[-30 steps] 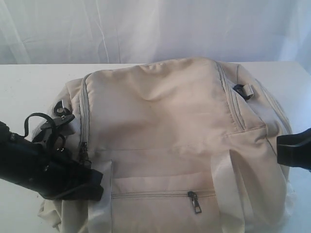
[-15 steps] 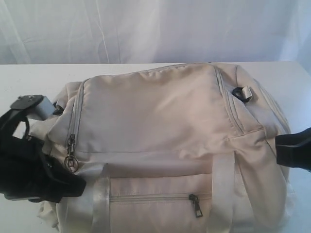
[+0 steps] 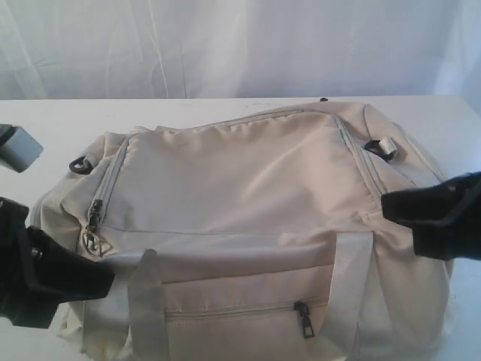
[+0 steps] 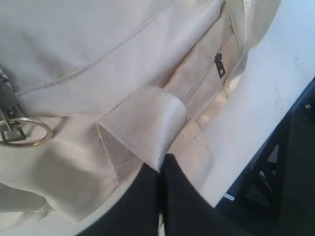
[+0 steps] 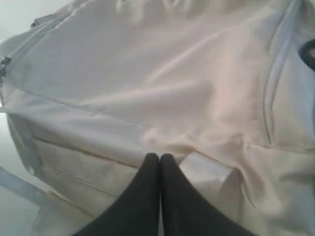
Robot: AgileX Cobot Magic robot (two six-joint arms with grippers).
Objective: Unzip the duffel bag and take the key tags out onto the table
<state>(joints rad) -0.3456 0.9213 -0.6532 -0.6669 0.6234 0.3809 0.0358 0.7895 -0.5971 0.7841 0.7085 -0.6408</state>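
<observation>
The cream duffel bag [image 3: 240, 188] lies on the white table [image 3: 45, 124] with its main zipper closed. The ringed metal pull [image 3: 92, 237] rests at the bag's left end and also appears in the left wrist view [image 4: 22, 132]. My left gripper [image 3: 111, 275] is shut, its tips [image 4: 162, 161] at the lower edge of the shiny webbing handle [image 4: 157, 123], the webbing pinched between them. My right gripper [image 3: 387, 204] is shut too, tips [image 5: 160, 157] against the bag's top seam by the other handle [image 5: 214, 174]. The key tags are hidden.
A front pocket zipper pull [image 3: 303, 320] hangs low on the bag. Black D-rings sit at the left end [image 3: 79, 164] and the right end [image 3: 379, 147]. A white curtain [image 3: 225, 45] backs the table. The table's edge and a dark stand [image 4: 275, 187] lie close by.
The left gripper rose and moved left, beside the ringed zipper pull. The bag shifted left and flattened. The right gripper moved in leftward over the bag's right end.
</observation>
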